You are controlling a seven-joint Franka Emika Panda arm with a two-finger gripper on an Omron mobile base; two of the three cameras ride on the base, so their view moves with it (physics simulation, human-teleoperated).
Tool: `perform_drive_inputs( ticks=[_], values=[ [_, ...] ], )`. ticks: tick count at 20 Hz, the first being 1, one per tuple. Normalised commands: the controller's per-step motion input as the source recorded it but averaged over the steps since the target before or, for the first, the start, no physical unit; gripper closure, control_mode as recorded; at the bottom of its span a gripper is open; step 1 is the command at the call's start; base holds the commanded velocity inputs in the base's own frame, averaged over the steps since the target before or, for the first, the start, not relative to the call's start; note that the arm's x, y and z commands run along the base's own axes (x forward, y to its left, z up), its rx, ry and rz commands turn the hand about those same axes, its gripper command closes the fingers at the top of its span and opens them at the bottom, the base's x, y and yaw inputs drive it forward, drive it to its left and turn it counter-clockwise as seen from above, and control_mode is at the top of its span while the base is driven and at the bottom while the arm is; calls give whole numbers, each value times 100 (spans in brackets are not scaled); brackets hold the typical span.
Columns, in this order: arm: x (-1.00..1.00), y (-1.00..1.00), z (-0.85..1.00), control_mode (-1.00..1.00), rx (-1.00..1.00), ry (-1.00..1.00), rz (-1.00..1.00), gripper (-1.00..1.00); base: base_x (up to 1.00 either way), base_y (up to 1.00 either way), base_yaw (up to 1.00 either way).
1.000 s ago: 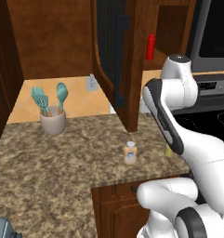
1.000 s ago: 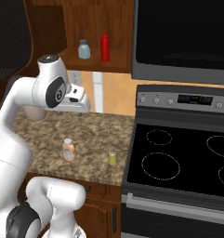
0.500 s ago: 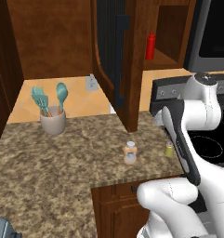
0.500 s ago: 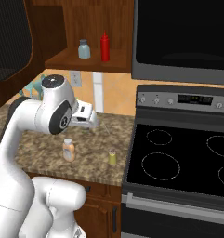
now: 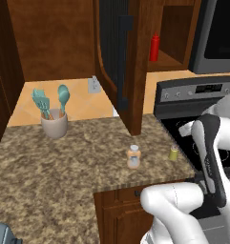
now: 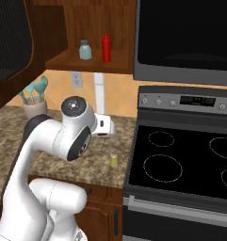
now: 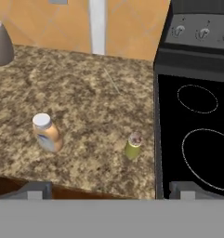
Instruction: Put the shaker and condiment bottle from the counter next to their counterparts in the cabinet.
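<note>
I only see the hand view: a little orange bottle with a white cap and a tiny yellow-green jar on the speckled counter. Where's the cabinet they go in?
Observer: Higher up: the reddish-brown wooden wall cabinet stands with its door open.
Operator: Anything inside?
Observer: A slim red squeeze bottle stands on its shelf, beside a small clear shaker with a grey-blue cap.
Operator: What's in that grey cup?
Observer: It holds teal kitchen utensils.

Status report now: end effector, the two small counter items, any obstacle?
End effector open, empty, above counter. Orange bottle and yellow-green shaker upright, apart. No obstacle between.
</note>
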Motion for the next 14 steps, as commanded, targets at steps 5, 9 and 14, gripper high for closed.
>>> perform_drive_inputs(
  ticks=[5,9,14],
  values=[
    [-20,-66,-22,-100,0,-23,20,-100,0,0,0],
    [-2,-36,-29,-100,5,-16,26,-100,0,0,0],
    [5,-17,-29,-100,9,5,23,-100,0,0,0]
  ],
)
